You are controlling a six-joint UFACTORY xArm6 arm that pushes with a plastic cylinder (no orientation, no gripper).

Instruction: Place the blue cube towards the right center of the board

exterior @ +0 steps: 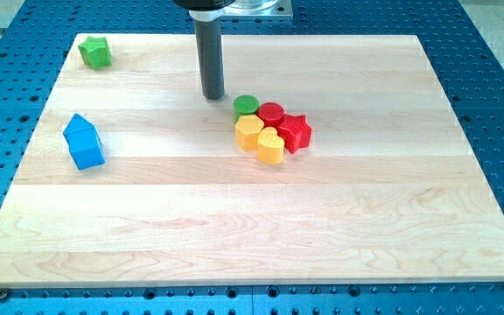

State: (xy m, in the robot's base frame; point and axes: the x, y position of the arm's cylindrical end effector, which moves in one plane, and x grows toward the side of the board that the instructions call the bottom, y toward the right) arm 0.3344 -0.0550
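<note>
right now my tip [213,96] rests on the wooden board [252,227] a little above the board's middle, with the dark rod rising straight up from it to the mount at the view's top edge. i have no jaws and no fingers to open or close, only this rod end, and it holds nothing and touches no block.

just to the view's right of my tip, and slightly lower, sits a tight cluster of five blocks. the green cylinder [246,106] is the nearest of them, close to my tip but apart from it. the red cylinder [271,112] is pressed against the green one on its right. below those two lie the yellow hexagon-like block [249,132] and the yellow heart-shaped block [270,146], touching each other, and the red star [296,133] closes the cluster on the view's right side.

the blue cube [84,142], with a blue triangular block just behind it, lies well apart from me near the board's left edge, at about mid height, lower than my tip and far to the view's left of the cluster. it touches the blue triangular block.

a green star-like block [95,52] sits by itself in the board's top left corner, well above the blue blocks.

around the board lies a blue perforated table surface [497,105].
</note>
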